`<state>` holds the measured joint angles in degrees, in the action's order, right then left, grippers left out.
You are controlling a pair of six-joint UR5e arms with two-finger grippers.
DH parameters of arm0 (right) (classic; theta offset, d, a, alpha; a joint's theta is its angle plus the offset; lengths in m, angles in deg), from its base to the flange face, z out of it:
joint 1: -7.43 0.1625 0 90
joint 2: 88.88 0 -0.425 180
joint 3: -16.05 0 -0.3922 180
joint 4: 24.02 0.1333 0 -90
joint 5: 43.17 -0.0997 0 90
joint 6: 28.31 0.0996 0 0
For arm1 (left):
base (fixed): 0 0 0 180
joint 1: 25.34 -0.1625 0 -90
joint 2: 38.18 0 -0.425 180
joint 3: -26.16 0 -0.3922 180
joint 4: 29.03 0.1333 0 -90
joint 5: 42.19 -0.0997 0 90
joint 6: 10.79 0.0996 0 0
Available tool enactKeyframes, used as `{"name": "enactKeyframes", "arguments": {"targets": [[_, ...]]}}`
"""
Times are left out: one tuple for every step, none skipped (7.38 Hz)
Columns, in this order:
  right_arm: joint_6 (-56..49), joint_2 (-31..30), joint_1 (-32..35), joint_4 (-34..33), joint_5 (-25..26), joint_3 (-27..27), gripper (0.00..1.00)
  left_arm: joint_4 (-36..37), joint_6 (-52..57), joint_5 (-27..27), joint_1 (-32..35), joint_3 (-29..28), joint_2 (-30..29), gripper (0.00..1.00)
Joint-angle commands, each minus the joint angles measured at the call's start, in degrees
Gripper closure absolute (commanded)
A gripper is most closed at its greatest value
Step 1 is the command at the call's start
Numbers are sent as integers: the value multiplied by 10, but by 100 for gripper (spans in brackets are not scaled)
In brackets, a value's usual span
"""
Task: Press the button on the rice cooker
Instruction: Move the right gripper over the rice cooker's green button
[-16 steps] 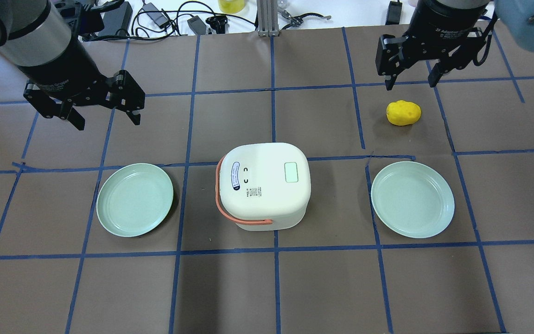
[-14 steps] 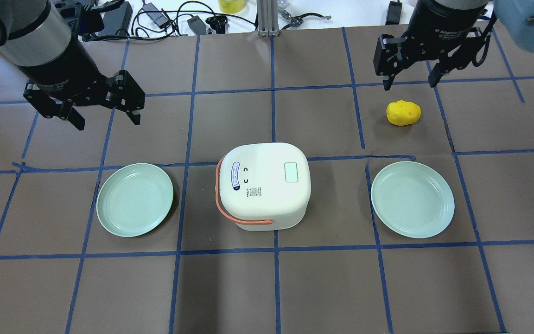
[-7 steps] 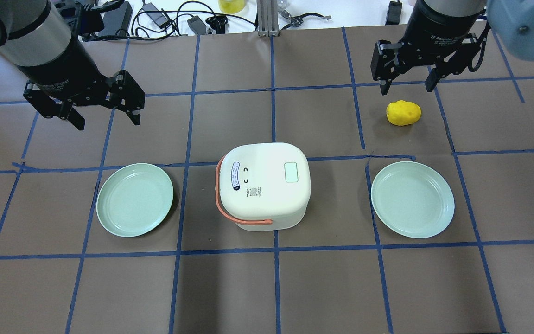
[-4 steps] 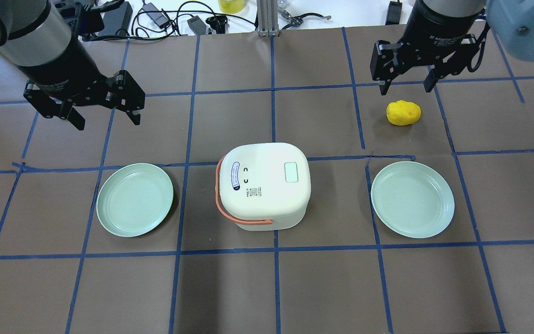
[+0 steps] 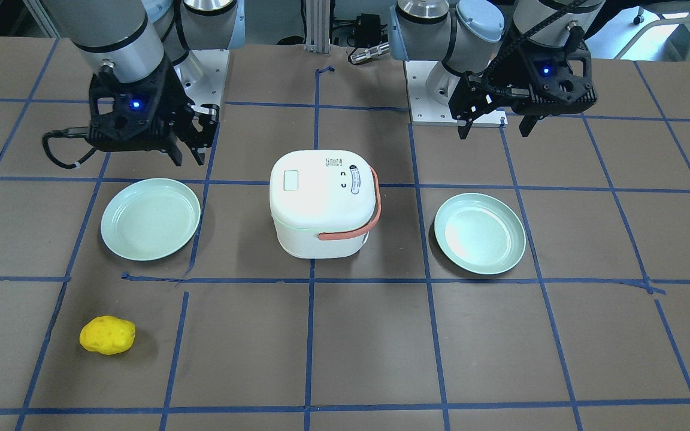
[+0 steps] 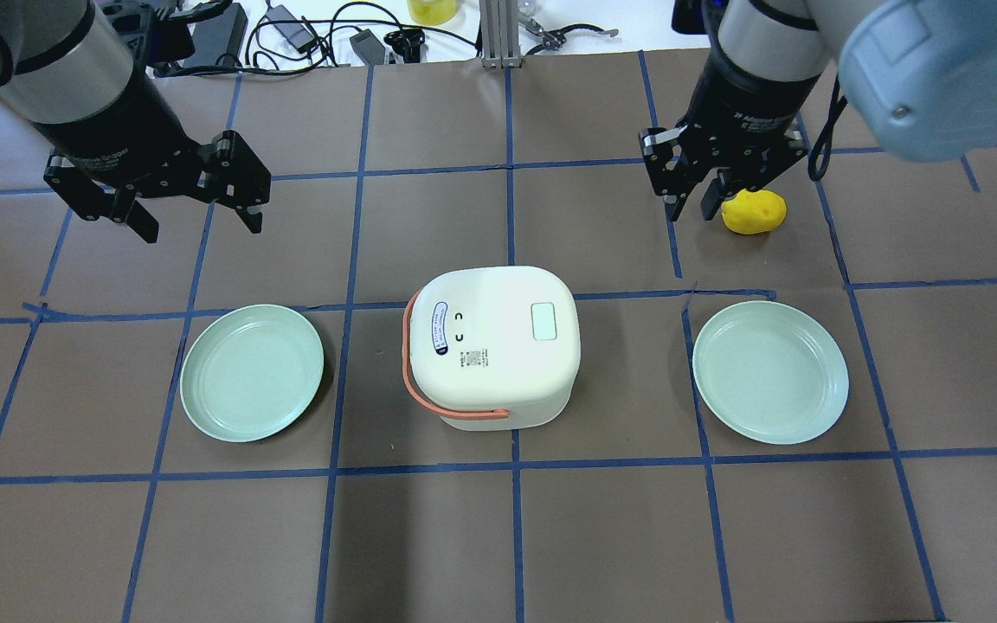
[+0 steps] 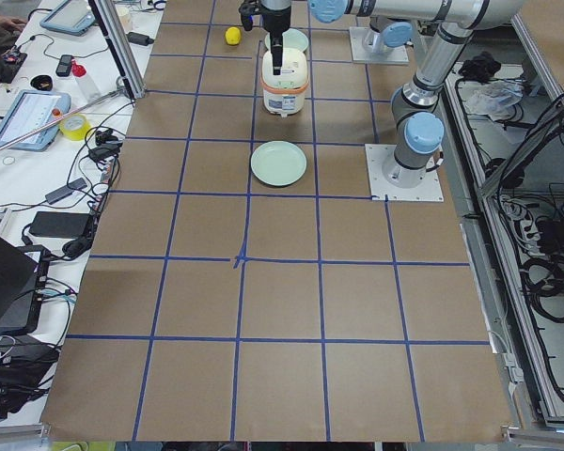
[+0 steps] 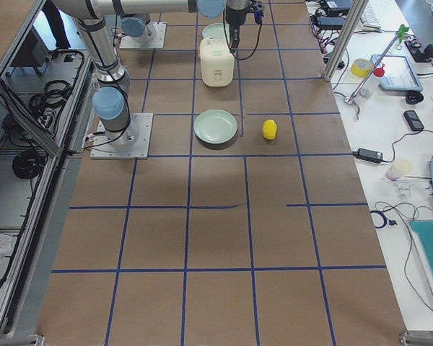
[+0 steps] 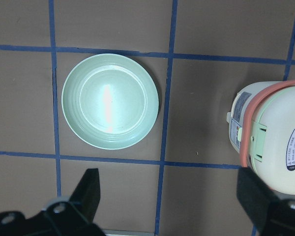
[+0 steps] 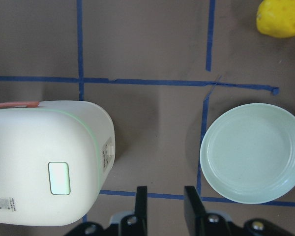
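Observation:
The white rice cooker (image 6: 490,346) with an orange handle stands at the table's middle; it also shows in the front view (image 5: 321,203). A pale green rectangular panel (image 6: 543,321) sits on its lid, and shows in the right wrist view (image 10: 59,178). My right gripper (image 6: 693,208) hangs above the table beyond and to the right of the cooker, beside the yellow potato (image 6: 756,212). Its fingers (image 10: 141,196) are about half open, with nothing between them. My left gripper (image 6: 202,227) is wide open and empty, beyond and to the left of the cooker.
Two pale green plates lie on either side of the cooker, one on the left (image 6: 252,372) and one on the right (image 6: 769,372). Cables and tools (image 6: 360,39) lie past the far table edge. Blue tape lines cross the brown table.
My right gripper has moved left and nearer, from past the potato to beside it, and its fingers have closed in from wide open. The left arm has not moved.

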<state>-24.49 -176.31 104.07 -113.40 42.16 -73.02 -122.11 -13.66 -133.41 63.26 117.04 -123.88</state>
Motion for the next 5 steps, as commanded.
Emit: {"name": "enactKeyframes", "arguments": {"targets": [[44, 7, 56, -20, 4, -25, 81, 0, 1, 0, 0, 0, 0, 0], [62, 14, 69, -52, 4, -41, 82, 0, 1, 0, 0, 0, 0, 0], [87, 18, 78, -94, 3, -61, 82, 0, 1, 0, 0, 0, 0, 0], [101, 22, 90, -120, 3, -74, 82, 0, 0, 0, 0, 0, 0, 0], [120, 30, 102, -139, 3, -80, 82, 0, 1, 0, 0, 0, 0, 0]]}}
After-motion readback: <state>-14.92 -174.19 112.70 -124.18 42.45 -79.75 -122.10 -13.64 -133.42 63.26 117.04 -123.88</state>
